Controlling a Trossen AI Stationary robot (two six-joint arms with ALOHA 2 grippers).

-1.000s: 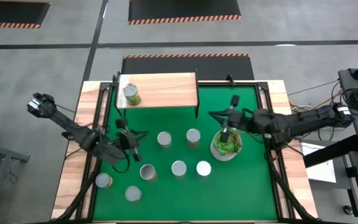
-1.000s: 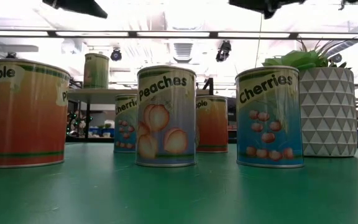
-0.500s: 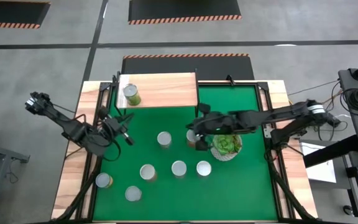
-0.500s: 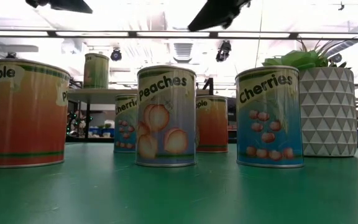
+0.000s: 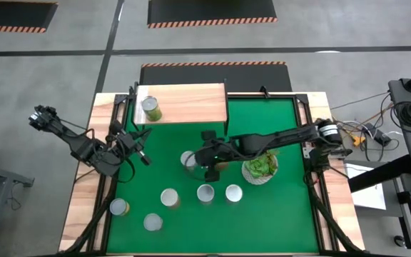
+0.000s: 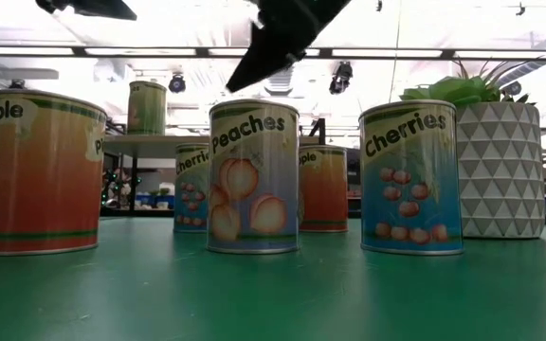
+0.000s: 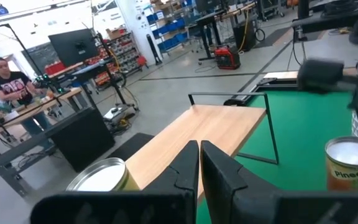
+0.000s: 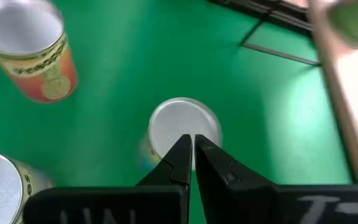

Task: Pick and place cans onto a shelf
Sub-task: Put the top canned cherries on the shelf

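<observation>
One green-labelled can [image 5: 150, 108] stands on the light-wood shelf [image 5: 191, 100] at the far left. Several more cans stand on the green mat [image 5: 277, 221], among them a silver-topped one [image 5: 188, 160] near the middle. My right gripper [image 5: 203, 167] is shut and slants down just above and beside that can [image 8: 182, 127], touching nothing that I can see. In the low view it shows dark [image 6: 282, 38] over the Peaches can [image 6: 253, 175]. My left gripper [image 5: 140, 143] is shut and level near the shelf's left front leg, with the shelf [image 7: 210, 130] ahead of it.
A white pot with a leafy plant [image 5: 260, 168] stands under my right arm, right of the cans. Two cans [image 5: 120, 208] [image 5: 153, 223] sit near the mat's near left corner. The shelf's thin black legs [image 5: 226, 127] stand on the mat.
My right gripper has swept from over the plant toward the table's left, tipping downward, and now hangs over the cans in the middle. My left gripper has drawn back toward the left edge and the shelf. Both stay shut. No can has moved.
</observation>
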